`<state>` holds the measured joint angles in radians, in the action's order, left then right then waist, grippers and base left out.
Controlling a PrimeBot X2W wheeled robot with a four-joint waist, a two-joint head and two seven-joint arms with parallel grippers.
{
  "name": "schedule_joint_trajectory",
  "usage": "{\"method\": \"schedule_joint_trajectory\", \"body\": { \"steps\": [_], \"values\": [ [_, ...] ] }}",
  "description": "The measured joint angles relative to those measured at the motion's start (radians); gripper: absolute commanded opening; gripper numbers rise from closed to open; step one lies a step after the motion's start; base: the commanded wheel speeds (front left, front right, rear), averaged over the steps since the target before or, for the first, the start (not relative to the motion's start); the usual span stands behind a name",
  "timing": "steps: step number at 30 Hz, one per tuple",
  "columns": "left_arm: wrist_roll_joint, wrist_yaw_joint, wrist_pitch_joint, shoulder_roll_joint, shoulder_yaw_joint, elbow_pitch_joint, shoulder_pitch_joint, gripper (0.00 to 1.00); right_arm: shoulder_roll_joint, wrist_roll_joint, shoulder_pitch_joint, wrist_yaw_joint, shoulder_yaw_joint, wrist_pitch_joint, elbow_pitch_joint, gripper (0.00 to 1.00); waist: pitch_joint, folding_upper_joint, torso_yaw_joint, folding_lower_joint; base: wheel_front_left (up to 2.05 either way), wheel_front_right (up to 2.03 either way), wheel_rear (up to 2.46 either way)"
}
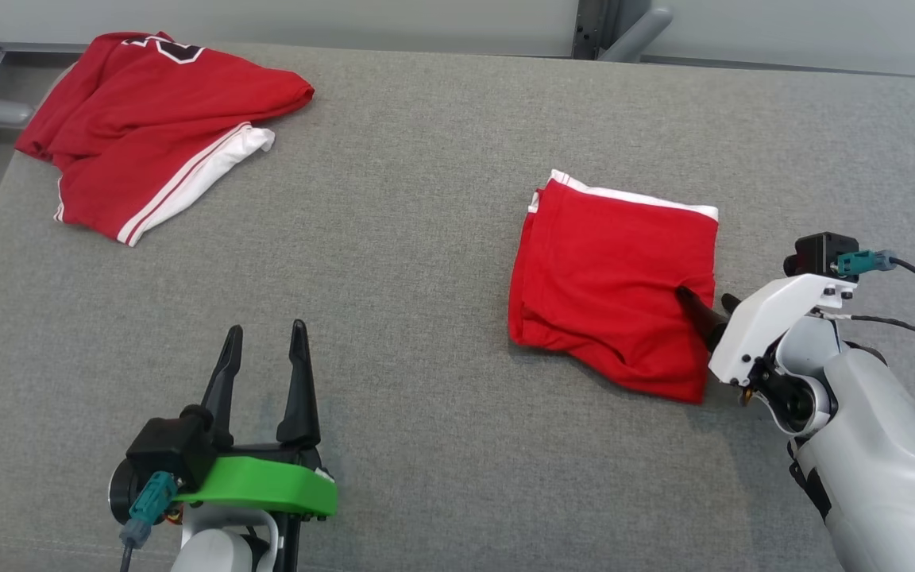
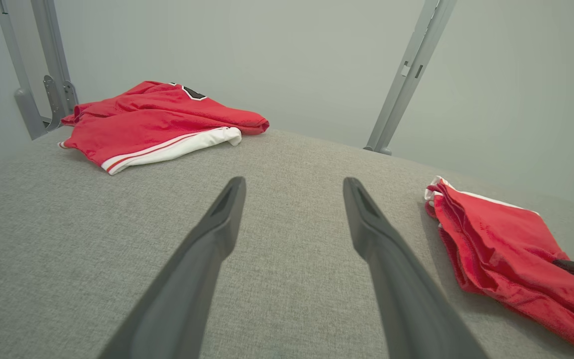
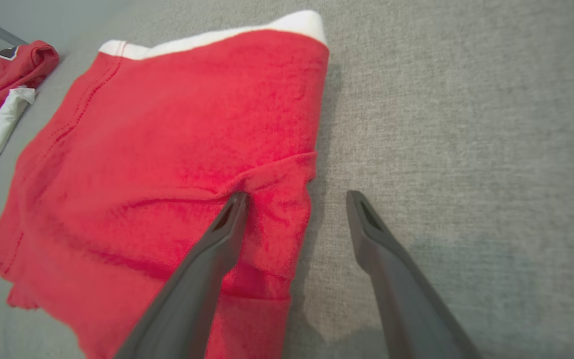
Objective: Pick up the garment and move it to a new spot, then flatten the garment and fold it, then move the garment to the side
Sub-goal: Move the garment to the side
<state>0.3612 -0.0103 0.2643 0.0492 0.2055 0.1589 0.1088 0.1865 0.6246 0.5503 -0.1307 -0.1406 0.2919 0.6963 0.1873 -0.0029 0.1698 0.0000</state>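
On the grey table (image 1: pixel 426 318), right side: folded garment (image 1: pixel 612 278), white hem pointing away | right gripper (image 1: pixel 704 295) spread, straddling its edge | left gripper (image 1: pixel 266 327) spread

Looks like a robot lab; grey padded table (image 1: pixel 426 334), metal frame posts (image 2: pixel 405 80), bare wall (image 2: pixel 292 55).

Bright, even light; faint shadows

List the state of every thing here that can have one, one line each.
folded red garment: folded, lying on the grey surface, not lifted.
loose red garment: crumpled, unfolded, at the far left.
left gripper: open, holding nothing, clear of both garments.
right gripper: open, astride the folded red garment's edge, one finger on the cloth.
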Motion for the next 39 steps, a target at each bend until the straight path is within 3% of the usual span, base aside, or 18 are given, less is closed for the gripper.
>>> {"method": "schedule_joint_trajectory", "body": {
  "steps": [5, 7, 8, 9, 15, 21, 29, 39],
  "values": [
    [0.002, 0.0, 0.0, 0.0, 0.004, 0.0, 0.001, 1.0, 0.012, 0.032, 0.038, 0.0, -0.017, 0.025, 0.053, 1.0, 0.011, 0.0, 0.013, 0.0, 0.0, 0.0, 0.0],
    [0.002, -0.003, 0.0, 0.0, 0.005, -0.001, 0.005, 1.0, 0.012, 0.045, 0.049, 0.0, -0.028, 0.025, 0.063, 0.41, 0.014, 0.0, 0.014, 0.0, 0.0, 0.0, 0.0],
    [0.001, -0.004, 0.0, 0.0, 0.006, -0.002, 0.007, 1.0, 0.012, 0.051, 0.053, 0.0, -0.035, 0.025, 0.065, 0.25, 0.016, 0.0, 0.014, 0.0, 0.0, 0.0, 0.0],
    [0.001, -0.005, 0.0, 0.0, 0.005, -0.002, 0.008, 1.0, 0.012, 0.057, 0.057, 0.0, -0.044, 0.022, 0.064, 0.0, 0.018, 0.0, 0.013, 0.0, 0.0, 0.0, 0.0],
    [-0.005, -0.006, 0.0, 0.0, 0.0, -0.009, 0.009, 1.0, 0.039, 0.069, 0.071, 0.0, -0.102, 0.019, 0.043, 0.0, 0.023, 0.0, -0.008, 0.0, 0.0, 0.0, 0.0],
    [-0.012, -0.002, 0.0, 0.0, 0.012, -0.024, 0.013, 1.0, 0.122, 0.069, 0.089, 0.0, -0.147, 0.023, -0.001, 0.0, 0.03, 0.0, -0.057, 0.0, 0.0, 0.0, 0.0],
    [-0.039, 0.006, 0.0, 0.0, 0.028, -0.034, 0.042, 1.0, 0.192, 0.066, 0.112, 0.0, -0.142, 0.026, -0.029, 0.0, 0.053, 0.0, -0.151, 0.0, 0.0, 0.0, 0.0],
    [-0.074, 0.029, 0.0, 0.004, 0.044, -0.024, 0.102, 1.0, 0.218, 0.057, 0.14, 0.0, -0.109, 0.006, -0.026, 0.0, 0.107, 0.0, -0.284, 0.0, 0.0, 0.0, 0.0]
  ]
}}
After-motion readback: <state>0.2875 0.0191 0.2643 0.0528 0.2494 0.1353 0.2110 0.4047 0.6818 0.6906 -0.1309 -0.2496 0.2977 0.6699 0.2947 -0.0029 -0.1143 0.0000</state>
